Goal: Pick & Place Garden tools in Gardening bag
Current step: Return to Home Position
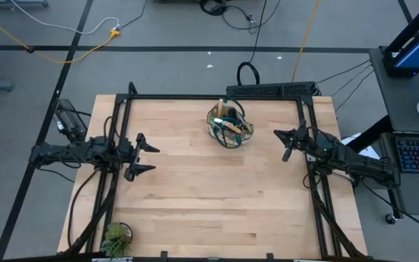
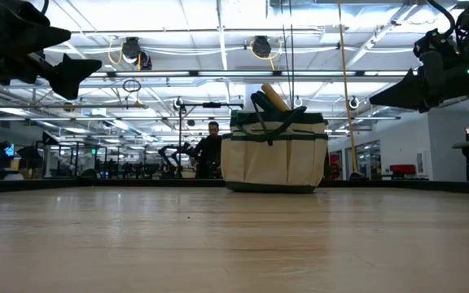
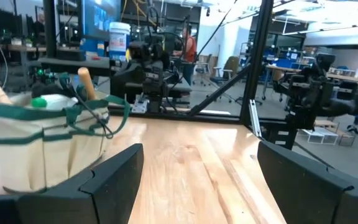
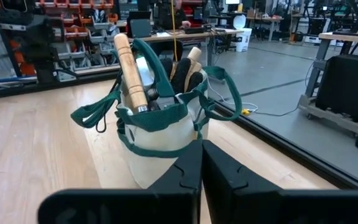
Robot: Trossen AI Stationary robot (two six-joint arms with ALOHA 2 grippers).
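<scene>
Grey floor (image 1: 173, 29), bright ceiling lights (image 2: 177, 34), distant desks (image 4: 216, 32), red-binned shelving (image 4: 67, 7)

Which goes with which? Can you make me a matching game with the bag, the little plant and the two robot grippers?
Things:
1. gardening bag
2. potted plant
3. left gripper
4. right gripper

Clues:
A. jaws shut
B. at a corner of the table, on the left arm's side
C. jaws wide open
D. tan with green trim

Pairs: 1-D, 2-B, 3-C, 4-A
</scene>
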